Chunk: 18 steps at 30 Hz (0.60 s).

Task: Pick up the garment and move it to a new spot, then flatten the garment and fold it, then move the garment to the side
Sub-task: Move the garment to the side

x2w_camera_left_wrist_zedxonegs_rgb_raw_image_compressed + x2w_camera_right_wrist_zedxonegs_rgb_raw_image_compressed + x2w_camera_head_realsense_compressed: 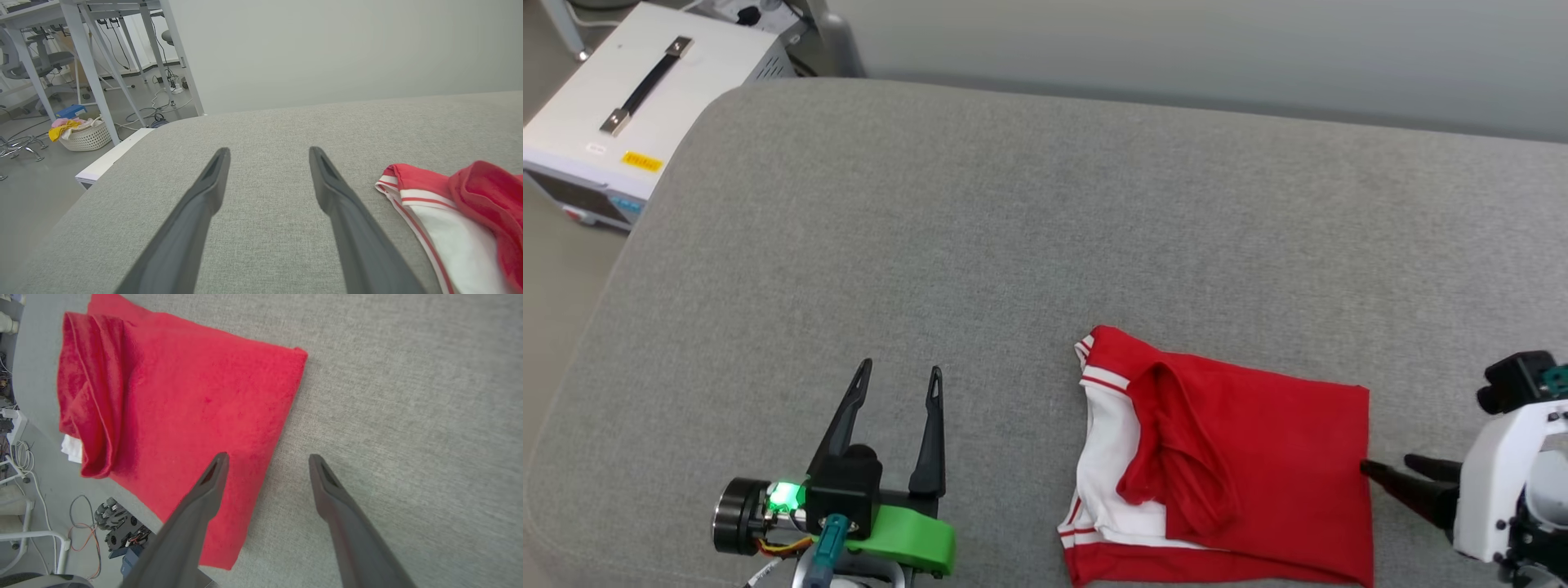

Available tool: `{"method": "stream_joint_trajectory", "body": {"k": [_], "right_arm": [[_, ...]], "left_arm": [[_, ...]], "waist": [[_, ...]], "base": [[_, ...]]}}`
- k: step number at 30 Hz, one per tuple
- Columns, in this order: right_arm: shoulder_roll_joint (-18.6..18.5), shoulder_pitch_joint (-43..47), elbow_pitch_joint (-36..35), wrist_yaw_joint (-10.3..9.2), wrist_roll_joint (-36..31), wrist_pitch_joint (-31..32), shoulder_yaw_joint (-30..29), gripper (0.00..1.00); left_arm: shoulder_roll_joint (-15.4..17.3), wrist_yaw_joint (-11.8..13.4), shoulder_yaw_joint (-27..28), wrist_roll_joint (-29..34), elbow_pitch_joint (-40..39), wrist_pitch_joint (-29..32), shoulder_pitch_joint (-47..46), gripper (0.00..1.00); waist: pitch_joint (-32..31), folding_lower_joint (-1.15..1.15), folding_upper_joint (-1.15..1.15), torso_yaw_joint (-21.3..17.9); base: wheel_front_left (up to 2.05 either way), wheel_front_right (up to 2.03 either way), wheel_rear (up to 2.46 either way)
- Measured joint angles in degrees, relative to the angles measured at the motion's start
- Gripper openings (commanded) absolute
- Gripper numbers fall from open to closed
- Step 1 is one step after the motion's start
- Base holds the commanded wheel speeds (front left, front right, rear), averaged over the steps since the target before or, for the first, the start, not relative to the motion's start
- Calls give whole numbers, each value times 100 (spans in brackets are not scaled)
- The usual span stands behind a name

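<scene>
The garment lies folded on the grey cushion, near its front edge and right of centre. The right gripper is the nearer one, its fingers spread either side of the cloth's right edge. The left gripper, also spread, sits well apart to the left. Bare cushion behind and to the left looks like plenty of room for a shift

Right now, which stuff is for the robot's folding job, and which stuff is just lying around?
For the job: the red garment, the grey cushion under it, the left gripper, the right gripper.
Just lying about: the white box, the basket of clothes, the floor cables.
</scene>
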Motion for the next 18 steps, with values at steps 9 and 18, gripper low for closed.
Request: {"method": "stream_joint_trajectory", "body": {"k": [9, 18], "right_arm": [[257, -339, 530, 0, 42, -138, 731, 100], [171, -560, 791, 1, 94, -748, 1356, 0]], "left_arm": [[-58, 1, -52, 7, 40, 0, -179, 100], [-93, 1, -49, 7, 69, 0, -227, 100]], "waist": [[388, 0, 0, 223], [510, 0, 0, 263]], "base": [[0, 0, 0], [0, 0, 0]]}}
